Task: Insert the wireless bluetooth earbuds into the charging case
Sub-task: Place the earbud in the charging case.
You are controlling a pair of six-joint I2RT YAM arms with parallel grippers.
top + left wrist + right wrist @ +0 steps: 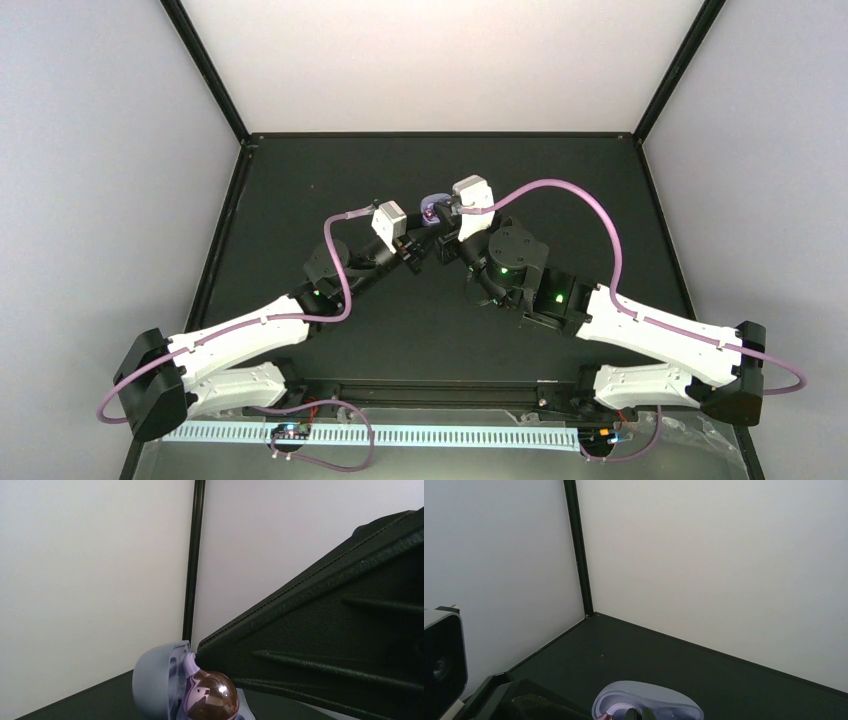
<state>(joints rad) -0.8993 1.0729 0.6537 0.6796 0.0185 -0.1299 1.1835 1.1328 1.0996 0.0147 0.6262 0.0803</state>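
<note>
The lavender charging case (432, 207) stands open above the middle of the mat, its lid (152, 682) upright. A glossy purple-and-brown earbud (211, 698) sits in the case's base, stem up against the lid. My left gripper (417, 243) is shut just below the case and seems to hold its base; its fingertips fall under the left wrist view's edge. My right gripper (445, 214) is shut, its two fingertips (638, 714) pressed together inside the case. Its black wedge-shaped finger (325, 645) touches the earbud's stem tip. Only this one earbud shows.
The dark mat (560, 200) lies inside white walls with black corner posts (578, 550). The left wrist's camera housing (441, 660) and black gripper body (524, 705) crowd close on the right gripper's left. Both arms meet mid-table, purple cables (590, 205) looping over them.
</note>
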